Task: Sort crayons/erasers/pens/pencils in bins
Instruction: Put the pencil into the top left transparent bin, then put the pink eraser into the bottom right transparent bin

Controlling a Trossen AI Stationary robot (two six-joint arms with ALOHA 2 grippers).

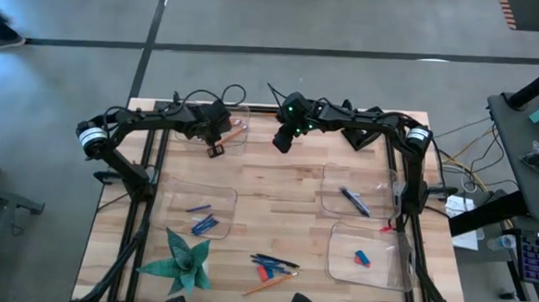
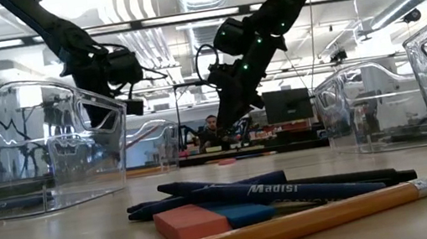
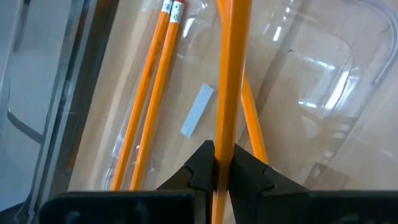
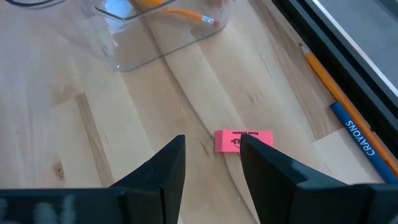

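High view: left pincer [image 1: 216, 148] hangs over the clear bin [image 1: 236, 142] at the counter's [image 1: 286, 193] far edge. Right pincer [image 1: 282, 139] hovers just beside that bin, over bare wood. The pile of pens [image 1: 273, 261] and a loose pencil [image 1: 264, 286] lies well away from both, at the near edge. The other bins hold crayons [image 1: 203, 225], pens, and a red and a blue eraser [image 1: 363, 259].

Low view: both pincers hang above the far end of the counter, off the wood. Nothing stands near them except the bin walls, so there is open room to drop.

Left wrist view: left pincer is clenched on an orange held pencil [image 3: 231, 74], long axis running straight out from the fingertips, over the bin floor. Three other pencils [image 3: 149, 93] lie below, roughly along the same line. Releasing here should land it inside, I judge.

Right wrist view: right pincer [image 4: 211, 162] is released, gripping nothing. A pink eraser [image 4: 243, 141] lies flat on the wood right at the fingertips, more under one finger than centred in the gap, long axis across it. The right arm is the nearer one. The bin corner lies ahead and the counter edge off to one side.
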